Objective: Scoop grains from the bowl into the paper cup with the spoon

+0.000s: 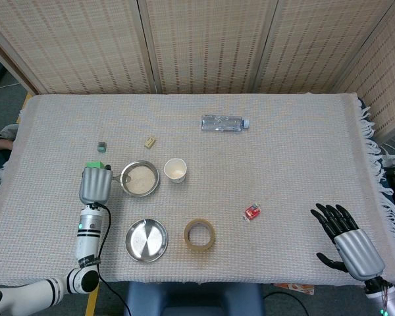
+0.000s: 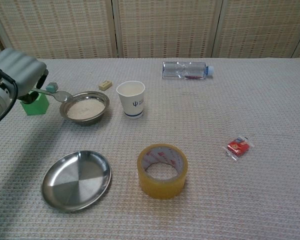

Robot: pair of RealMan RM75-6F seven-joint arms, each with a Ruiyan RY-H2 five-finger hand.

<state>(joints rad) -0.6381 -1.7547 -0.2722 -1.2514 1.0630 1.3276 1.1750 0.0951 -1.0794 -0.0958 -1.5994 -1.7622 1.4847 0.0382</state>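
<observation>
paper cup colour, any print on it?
White paper cup, with a small dark blue logo and a blue band near its base. Clearest in the chest view.

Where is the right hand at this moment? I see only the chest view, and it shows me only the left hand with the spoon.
Observer: The head view shows the right hand at the near right corner of the table, far from the bowl. Its fingers are spread and it holds nothing.
Operator: Thank you. Is the spoon above the grains? From the front I cannot judge this.
Observer: Seen from above, the left hand holds the spoon with its tip over the left rim of the bowl, at the edge of the grains and not over their middle.
</observation>
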